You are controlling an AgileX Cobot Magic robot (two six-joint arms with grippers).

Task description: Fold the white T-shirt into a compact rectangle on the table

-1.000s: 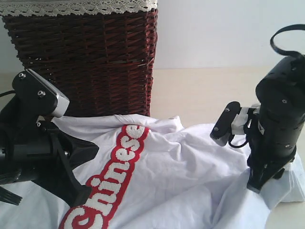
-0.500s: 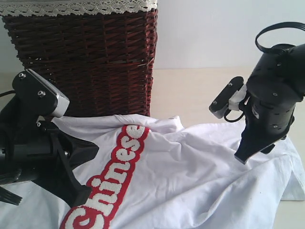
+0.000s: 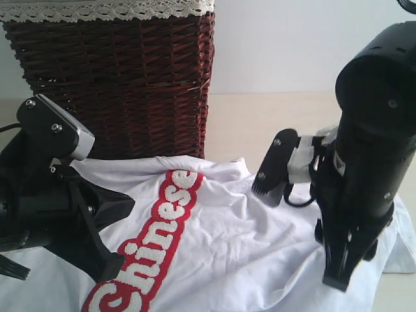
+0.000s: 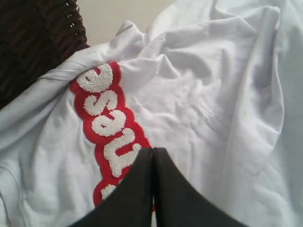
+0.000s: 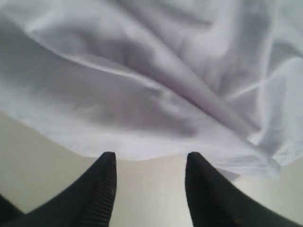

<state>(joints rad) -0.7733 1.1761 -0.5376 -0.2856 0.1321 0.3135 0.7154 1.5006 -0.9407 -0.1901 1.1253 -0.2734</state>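
1. The T-shirt (image 3: 240,227) lies crumpled and unfolded on the table (image 3: 260,123), lettering (image 3: 162,240) up, its far edge at the foot of the basket (image 3: 117,78).
2. The left gripper (image 4: 152,153) is clenched high above the T-shirt, with no cloth visible between its jaws. A sweep from here would probably pass over the fabric rather than lift it.
3. The right gripper (image 5: 150,163) hangs at an edge of the T-shirt, jaws parted and empty, bare table beneath. Closing too high likely misses the edge. Biting too deep may catch a stray fold as well.
4. With the cloth this wrinkled, any fold made now risks coming out lopsided, and a pull toward the basket could snag on the wicker.
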